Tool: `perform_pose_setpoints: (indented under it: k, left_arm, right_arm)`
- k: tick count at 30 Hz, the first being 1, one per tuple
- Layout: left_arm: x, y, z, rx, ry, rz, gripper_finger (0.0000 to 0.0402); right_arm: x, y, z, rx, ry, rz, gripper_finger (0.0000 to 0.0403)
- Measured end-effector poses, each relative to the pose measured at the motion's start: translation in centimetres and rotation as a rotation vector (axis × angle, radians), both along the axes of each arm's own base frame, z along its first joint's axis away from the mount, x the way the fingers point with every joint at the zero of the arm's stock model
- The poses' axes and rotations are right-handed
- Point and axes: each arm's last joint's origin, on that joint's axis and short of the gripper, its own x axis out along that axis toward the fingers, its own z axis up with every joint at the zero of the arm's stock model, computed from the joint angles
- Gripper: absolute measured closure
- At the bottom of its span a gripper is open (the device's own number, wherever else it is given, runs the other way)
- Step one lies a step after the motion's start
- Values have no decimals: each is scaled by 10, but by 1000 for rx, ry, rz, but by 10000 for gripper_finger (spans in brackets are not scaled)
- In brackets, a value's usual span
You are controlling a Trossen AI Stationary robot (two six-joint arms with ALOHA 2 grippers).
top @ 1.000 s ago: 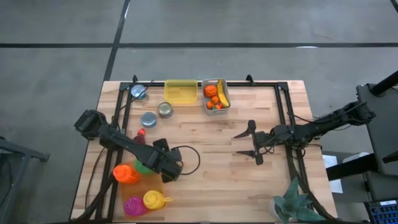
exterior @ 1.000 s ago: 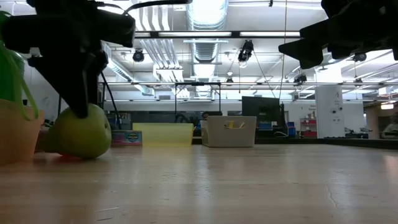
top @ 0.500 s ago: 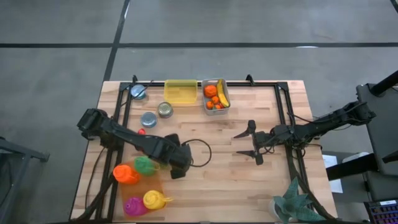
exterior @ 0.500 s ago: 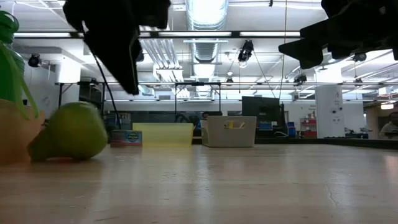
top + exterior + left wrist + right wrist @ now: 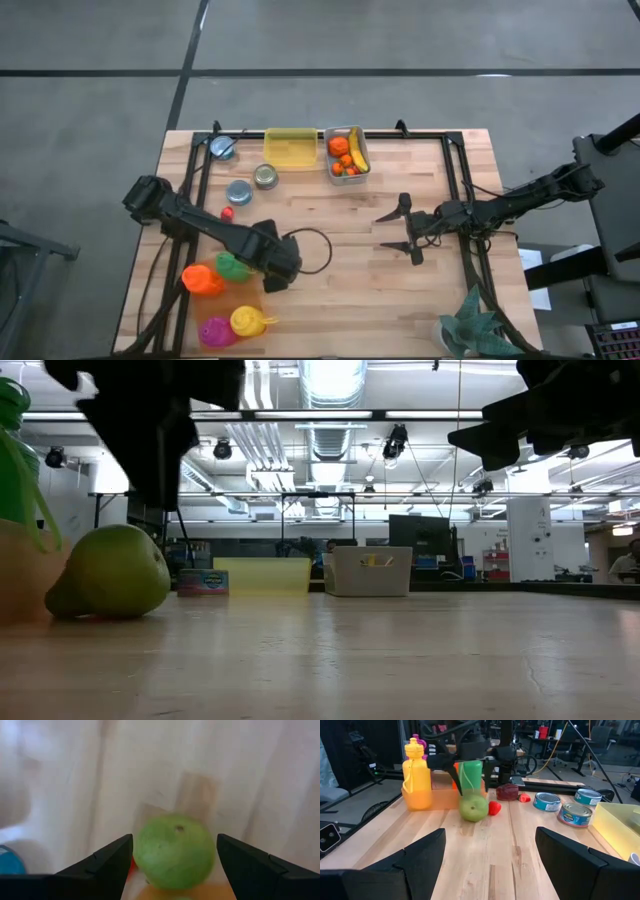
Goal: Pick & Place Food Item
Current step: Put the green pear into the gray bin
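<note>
the approach step is judged in hand: the left claw (image 5: 172,870), held open and empty, is poised over the green pear (image 5: 174,851) resting on the desk (image 5: 400,290); lowering and closing is called for next.

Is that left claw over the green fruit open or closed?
Open. The left gripper has its fingers spread either side of the green pear, not touching it.
</note>
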Motion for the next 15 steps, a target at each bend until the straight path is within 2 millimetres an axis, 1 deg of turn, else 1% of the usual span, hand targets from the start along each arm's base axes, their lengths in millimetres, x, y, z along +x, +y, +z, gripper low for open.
perform_pose_setpoints:
  k: [3,8,12,15]
  left_arm:
    - [-7,-8,0,2,31,-1,112]
    - [-16,-15,0,19,67,47,112]
    - [-19,-18,-1,8,84,51,112]
    - [-23,-16,-8,1,119,57,112]
  right_arm:
    - [0,0,0,0,0,0,97]
    - [0,0,0,0,0,0,97]
    - [0,0,0,0,0,1,97]
    - [0,0,0,0,0,0,97]
